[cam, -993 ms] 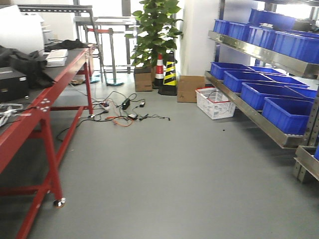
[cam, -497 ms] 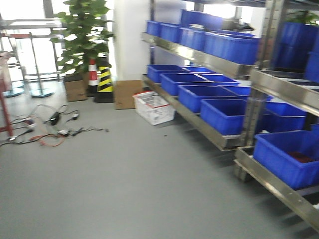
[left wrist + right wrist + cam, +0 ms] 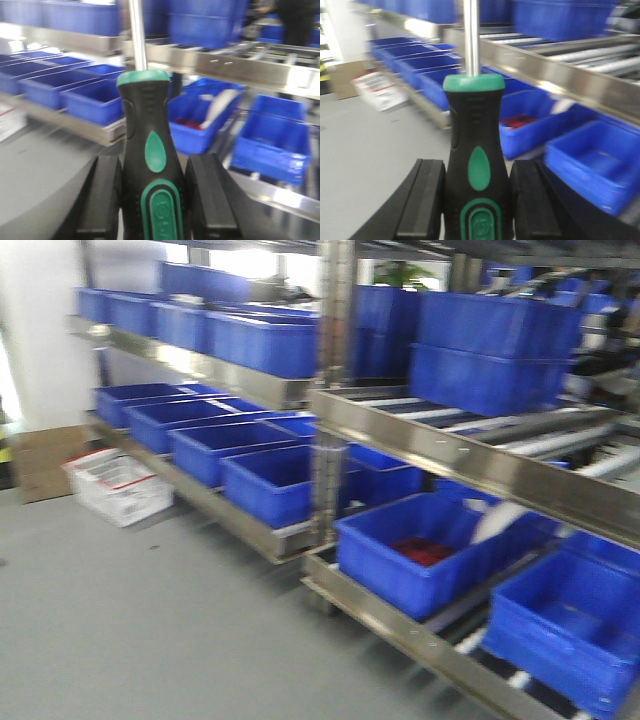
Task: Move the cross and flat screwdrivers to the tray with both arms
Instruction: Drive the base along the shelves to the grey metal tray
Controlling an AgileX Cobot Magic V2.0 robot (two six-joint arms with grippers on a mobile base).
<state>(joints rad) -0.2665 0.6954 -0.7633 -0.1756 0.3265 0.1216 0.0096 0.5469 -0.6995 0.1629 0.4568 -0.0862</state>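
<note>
Front view: it looked out from the robot's front, over the grey floor (image 3: 120, 640), at a metal rack (image 3: 330, 390) full of blue bins (image 3: 260, 340). It stood a little way back, and the picture was blurry.
Left wrist view: it sat just behind the left gripper (image 3: 155, 157), very near, and looked along the left screwdriver (image 3: 150, 125) at the rack.
Right wrist view: it sat just behind the right gripper (image 3: 477, 162), very near, and looked along the right screwdriver (image 3: 476, 115) at the rack.
Seen in all three: the low bin with red things inside (image 3: 420, 550) (image 3: 192, 122) (image 3: 520, 120).
Seen in front and right wrist views: the white crate (image 3: 120, 485) (image 3: 380, 90) on the floor.
</note>
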